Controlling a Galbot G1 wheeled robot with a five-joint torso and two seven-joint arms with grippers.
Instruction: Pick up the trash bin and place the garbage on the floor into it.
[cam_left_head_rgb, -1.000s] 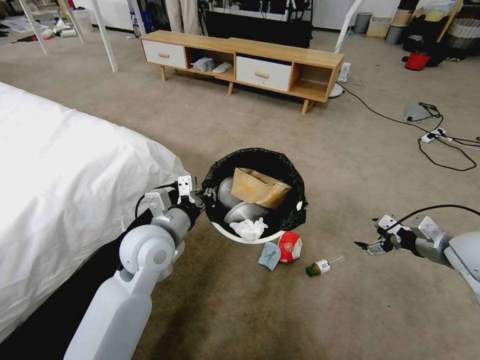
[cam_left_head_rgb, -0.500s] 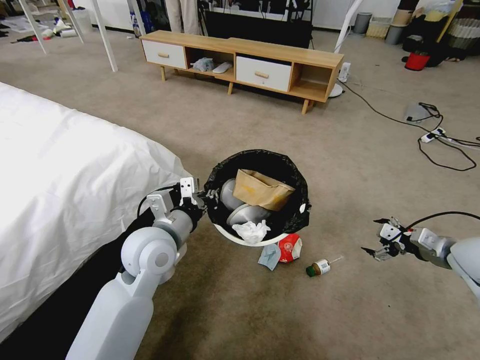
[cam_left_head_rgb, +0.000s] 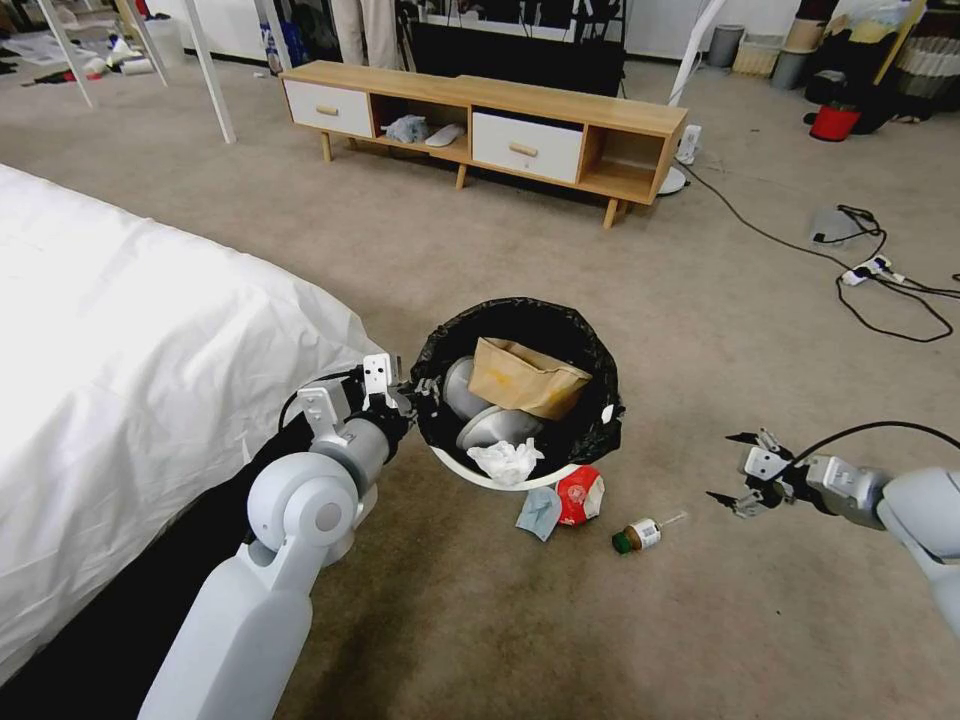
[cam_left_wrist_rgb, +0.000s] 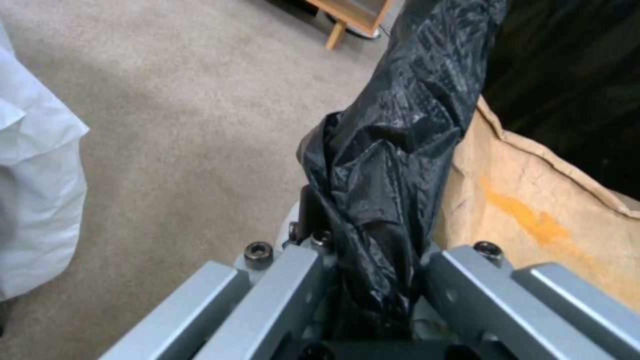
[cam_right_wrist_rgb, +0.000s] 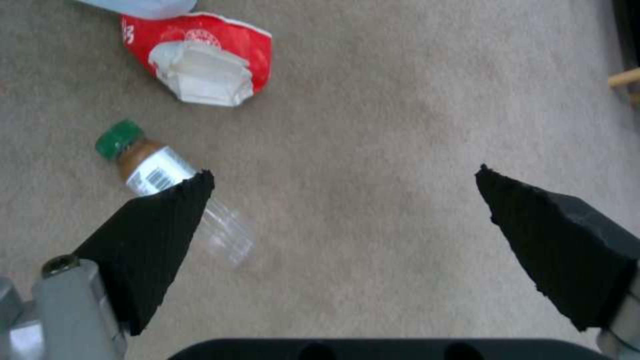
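Floor: beige carpet (cam_left_head_rgb: 480, 620) runs through the room, with a white-sheeted bed (cam_left_head_rgb: 120, 380) along the robot's left and a low wooden TV stand (cam_left_head_rgb: 480, 115) with white drawers at the far side.
Cables: black cords and a power strip (cam_left_head_rgb: 868, 268) lie on the carpet far to the right.
Trash bin: the trash bin (cam_left_head_rgb: 520, 395), white with a black bag (cam_left_wrist_rgb: 393, 130) folded over its rim, sits tilted near the foot corner of the bed, its mouth facing the camera.
Bin contents: a brown paper bag (cam_left_head_rgb: 525, 377) leans inside, above two grey rounded items, and a crumpled white tissue (cam_left_head_rgb: 506, 460) rests at the near rim.
Left gripper: the left gripper (cam_left_head_rgb: 405, 395) is clenched on the bin's left rim; the left wrist view shows the bunched black liner pinched between the metal fingers (cam_left_wrist_rgb: 287, 285), the paper bag just beside them.
Litter on the floor: a light blue mask (cam_left_head_rgb: 539, 512) and a red-white packet (cam_left_head_rgb: 580, 494) lie touching each other just in front of the bin; a green-capped bottle (cam_left_head_rgb: 640, 533) lies on its side near them, to the right.
Right gripper: the right gripper (cam_left_head_rgb: 733, 468) hangs above the carpet to the right of the bottle, jaws spread wide and holding nothing; in the right wrist view one black pad (cam_right_wrist_rgb: 157, 225) overlaps the bottle (cam_right_wrist_rgb: 160, 170), with the packet (cam_right_wrist_rgb: 200, 65) beyond.
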